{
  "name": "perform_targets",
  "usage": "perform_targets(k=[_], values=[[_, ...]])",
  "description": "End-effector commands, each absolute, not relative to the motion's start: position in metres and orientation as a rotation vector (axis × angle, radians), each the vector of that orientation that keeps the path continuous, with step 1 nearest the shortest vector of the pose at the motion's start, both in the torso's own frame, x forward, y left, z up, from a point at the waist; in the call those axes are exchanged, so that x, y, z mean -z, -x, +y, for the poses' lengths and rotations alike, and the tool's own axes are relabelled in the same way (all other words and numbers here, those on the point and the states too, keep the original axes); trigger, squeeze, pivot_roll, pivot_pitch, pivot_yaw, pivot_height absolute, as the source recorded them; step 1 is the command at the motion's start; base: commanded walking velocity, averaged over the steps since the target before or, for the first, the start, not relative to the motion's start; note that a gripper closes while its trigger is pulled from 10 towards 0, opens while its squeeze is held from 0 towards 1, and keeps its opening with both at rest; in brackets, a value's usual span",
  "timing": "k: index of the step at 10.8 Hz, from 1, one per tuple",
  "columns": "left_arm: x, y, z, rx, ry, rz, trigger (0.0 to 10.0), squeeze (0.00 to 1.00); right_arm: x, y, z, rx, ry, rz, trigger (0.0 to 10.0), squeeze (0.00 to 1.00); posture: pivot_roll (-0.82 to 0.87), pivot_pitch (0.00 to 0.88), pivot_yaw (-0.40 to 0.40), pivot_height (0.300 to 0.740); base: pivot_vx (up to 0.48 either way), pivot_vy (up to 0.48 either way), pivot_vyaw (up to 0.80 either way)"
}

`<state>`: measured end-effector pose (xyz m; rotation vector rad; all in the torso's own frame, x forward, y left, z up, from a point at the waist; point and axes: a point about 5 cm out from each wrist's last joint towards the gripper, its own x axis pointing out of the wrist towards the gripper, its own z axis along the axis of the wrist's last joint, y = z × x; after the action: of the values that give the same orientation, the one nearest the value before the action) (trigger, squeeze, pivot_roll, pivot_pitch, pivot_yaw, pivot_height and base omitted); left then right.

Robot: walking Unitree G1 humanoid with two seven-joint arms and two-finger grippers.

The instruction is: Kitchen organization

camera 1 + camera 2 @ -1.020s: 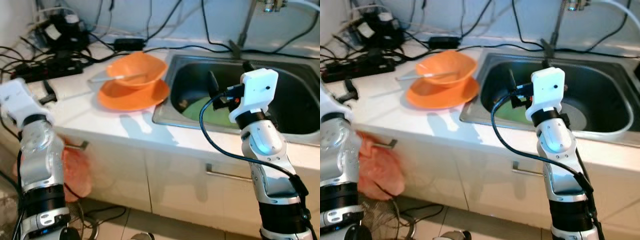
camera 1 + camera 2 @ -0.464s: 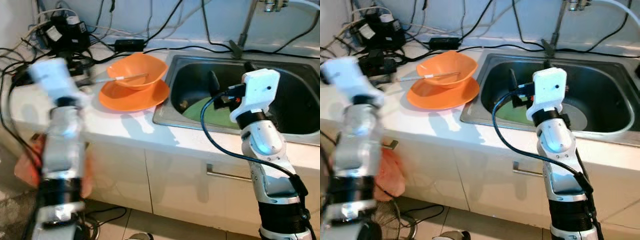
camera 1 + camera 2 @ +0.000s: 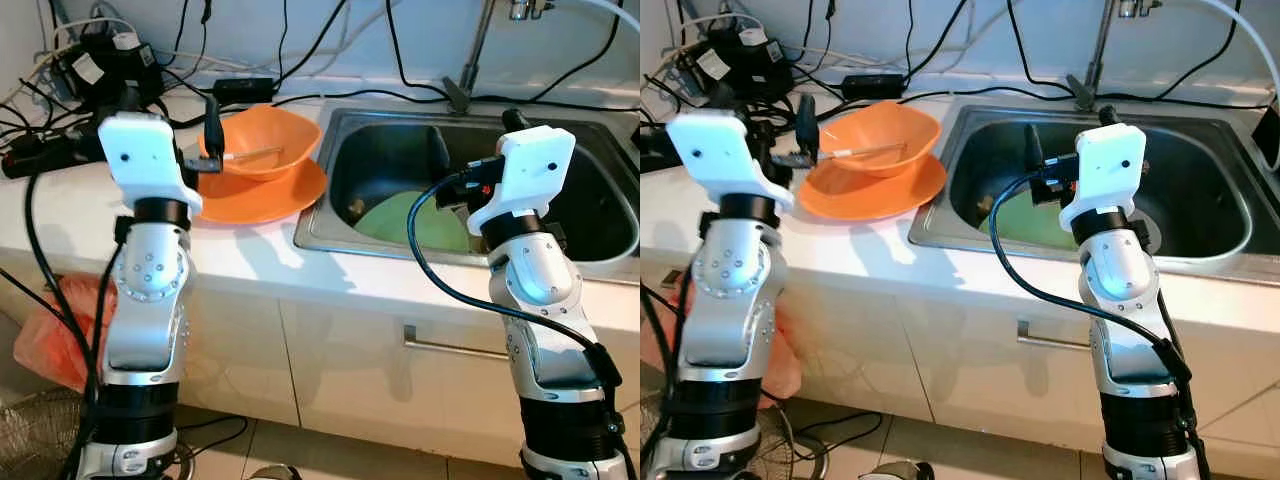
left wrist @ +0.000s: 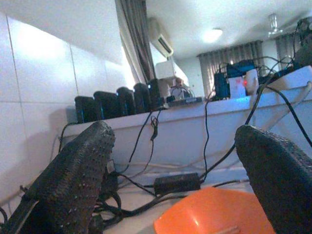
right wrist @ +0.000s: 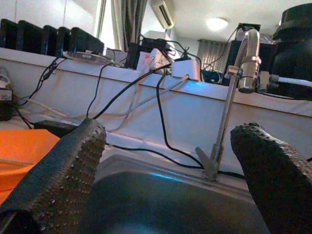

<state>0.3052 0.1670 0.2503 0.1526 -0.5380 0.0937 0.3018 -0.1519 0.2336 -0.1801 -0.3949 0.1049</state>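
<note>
Both claws hang spread and empty, left gripper (image 3: pixel 212 118) beside the orange plastic bowl (image 3: pixel 262 140), right gripper (image 3: pixel 470 160) over the steel sink (image 3: pixel 330 215), seemingly poised for pickups.

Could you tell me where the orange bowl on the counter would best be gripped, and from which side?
Probably the near rim of the orange bowl, taken from above by the left gripper, open just beside it. The wall is thin and flares upward, so one finger can go inside and one outside. The bowl sits tilted on the orange plate, with a utensil lying across it; grip clear of that.
</note>
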Motion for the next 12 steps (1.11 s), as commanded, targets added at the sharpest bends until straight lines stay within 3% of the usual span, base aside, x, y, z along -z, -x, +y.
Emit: perform_targets(k=[1, 10, 12], values=[[-0.2693, -0.3024, 0.1649, -0.082, -0.172, -0.603, 10.0, 0.0, -0.2446, -0.301, -0.1507, -0.108, 0.181, -0.443, 10.0, 0.0, 0.11, 0.0, 0.042, 0.74, 0.0, 0.0, 0.0], [-0.2713, -0.303, 0.1686, -0.086, -0.169, -0.588, 10.0, 0.0, -0.2424, -0.3015, -0.1496, -0.117, 0.175, -0.439, 10.0, 0.0, 0.11, 0.0, 0.043, 0.74, 0.44, 0.0, 0.0], [-0.271, -0.2997, 0.1671, -0.086, -0.16, -0.593, 10.0, 0.0, -0.2392, -0.3006, -0.1492, -0.118, 0.17, -0.427, 10.0, 0.0, 0.11, 0.0, 0.044, 0.74, 0.0, 0.0, 0.0]])
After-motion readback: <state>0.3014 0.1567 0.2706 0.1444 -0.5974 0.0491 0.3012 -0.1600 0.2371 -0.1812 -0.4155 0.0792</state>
